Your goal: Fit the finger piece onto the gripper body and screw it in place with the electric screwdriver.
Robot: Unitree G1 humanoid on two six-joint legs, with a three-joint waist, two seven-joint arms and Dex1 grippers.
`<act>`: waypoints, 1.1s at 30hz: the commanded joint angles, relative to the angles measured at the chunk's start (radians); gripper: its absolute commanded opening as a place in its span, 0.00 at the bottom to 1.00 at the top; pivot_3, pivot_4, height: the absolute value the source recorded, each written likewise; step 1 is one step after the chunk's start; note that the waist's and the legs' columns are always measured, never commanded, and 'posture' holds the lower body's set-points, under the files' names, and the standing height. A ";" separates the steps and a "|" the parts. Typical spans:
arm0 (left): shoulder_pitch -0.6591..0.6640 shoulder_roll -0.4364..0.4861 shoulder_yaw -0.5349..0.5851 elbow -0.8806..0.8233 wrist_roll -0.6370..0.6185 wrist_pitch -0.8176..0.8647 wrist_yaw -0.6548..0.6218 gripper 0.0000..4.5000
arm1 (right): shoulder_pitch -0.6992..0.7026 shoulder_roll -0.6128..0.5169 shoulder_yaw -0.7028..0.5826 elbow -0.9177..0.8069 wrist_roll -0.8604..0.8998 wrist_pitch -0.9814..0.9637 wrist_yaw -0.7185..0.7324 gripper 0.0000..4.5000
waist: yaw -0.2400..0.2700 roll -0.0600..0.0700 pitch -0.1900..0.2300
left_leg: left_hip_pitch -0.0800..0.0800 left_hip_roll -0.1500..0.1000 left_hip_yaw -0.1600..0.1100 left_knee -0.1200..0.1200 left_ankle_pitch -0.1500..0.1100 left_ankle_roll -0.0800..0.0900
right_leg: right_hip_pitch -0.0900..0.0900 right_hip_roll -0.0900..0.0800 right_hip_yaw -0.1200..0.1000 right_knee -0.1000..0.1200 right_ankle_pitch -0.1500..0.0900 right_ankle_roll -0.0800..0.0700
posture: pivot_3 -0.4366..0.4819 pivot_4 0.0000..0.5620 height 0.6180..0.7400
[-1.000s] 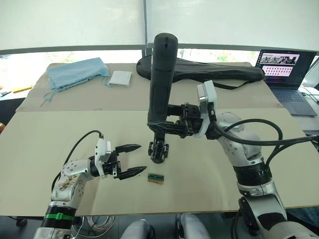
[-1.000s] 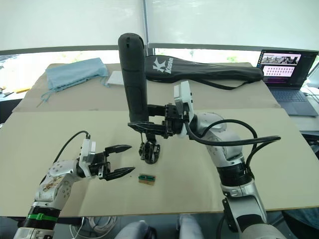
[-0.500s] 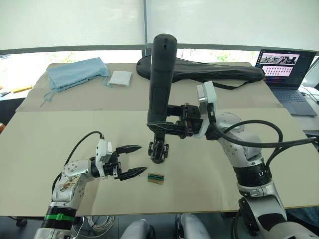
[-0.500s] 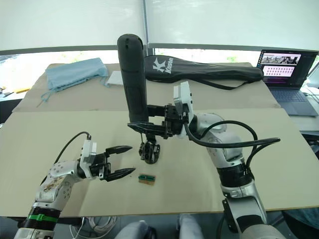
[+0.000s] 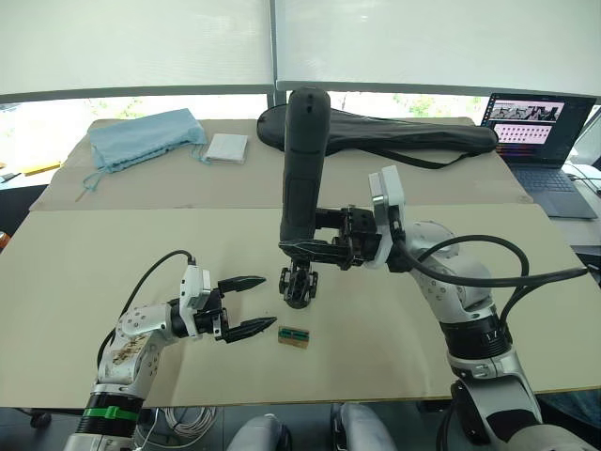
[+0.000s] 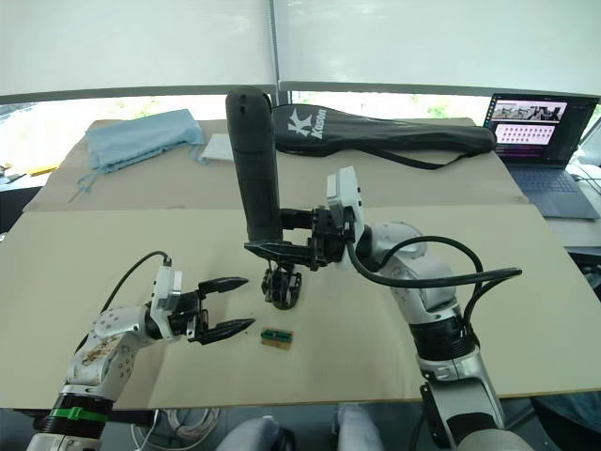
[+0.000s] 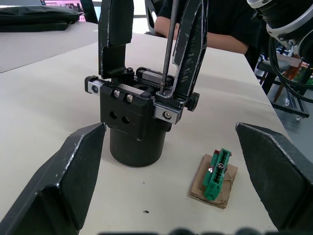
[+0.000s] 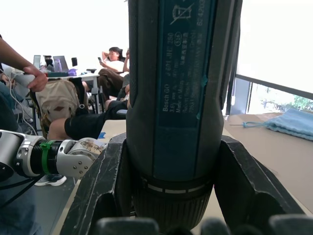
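The electric screwdriver point(image 8: 180, 98) is running off the right wrist view's top edge, its bit tip point(image 7: 163, 88) possibly hiding the screw head on the gripper body point(image 7: 137, 122).

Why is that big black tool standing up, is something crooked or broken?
Nothing looks broken. The right claw holds the electric screwdriver nearly upright, its thin bit going down into the top of the gripper body, which stands upright on the table. The left claw waits open beside it.
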 commanded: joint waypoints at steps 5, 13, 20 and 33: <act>-0.008 0.001 -0.002 -0.047 -0.003 -0.002 0.014 1.00 | -0.010 0.007 -0.017 -0.041 0.009 -0.044 0.014 0.43 | 0.000 0.000 0.000 | 0.000 0.000 0.000 0.000 0.000 0.000 | 0.000 0.000 0.000 0.000 0.000 0.000 | 0.48 0.27 1.00; -0.022 -0.008 -0.015 -0.034 0.006 -0.010 0.026 1.00 | -0.009 0.014 -0.013 -0.035 0.001 -0.046 0.016 0.43 | 0.000 0.000 0.000 | 0.000 0.000 0.000 0.000 0.000 0.000 | 0.000 0.000 0.000 0.000 0.000 0.000 | 0.48 0.27 1.00; -0.056 -0.026 -0.042 0.000 0.044 -0.028 0.033 1.00 | -0.013 0.018 -0.012 -0.032 -0.005 -0.041 0.014 0.43 | 0.000 0.000 0.000 | 0.000 0.000 0.000 0.000 0.000 0.000 | 0.000 0.000 0.000 0.000 0.000 0.000 | 0.48 0.27 1.00; -0.102 -0.064 -0.067 0.049 0.091 -0.047 0.041 1.00 | -0.017 0.023 -0.002 -0.030 -0.012 -0.034 0.001 0.43 | 0.000 0.000 0.000 | 0.000 0.000 0.000 0.000 0.000 0.000 | 0.000 0.000 0.000 0.000 0.000 0.000 | 0.48 0.27 1.00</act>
